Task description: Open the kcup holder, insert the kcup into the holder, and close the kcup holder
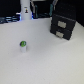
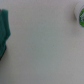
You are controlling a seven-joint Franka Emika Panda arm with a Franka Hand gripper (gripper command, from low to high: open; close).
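In the exterior view, a white table (image 1: 45, 60) is seen filling most of the frame. The kcup (image 1: 22, 46), a small squat pod with a green top and a pale body, is found standing upright on the table in the left-centre of the frame, apart from everything else. The kcup holder (image 1: 62, 22), a black boxy unit with two light rectangular handles on its front, is placed in the upper right of the frame, well apart from the kcup; its drawers are seen shut. A white post with dark marks (image 1: 26, 10) is visible at the upper left of the frame, against a dark, blurred background. Part of the gripper can be made out in this view.

In the wrist view, the kcup (image 2: 80, 15) is partly cut off at the frame's edge, resting on the white table (image 2: 42, 50). A blurred green shape (image 2: 4, 30) is seen at the opposite edge; it is a finger of the gripper. The gripper's fingers are wide apart, so it is released.
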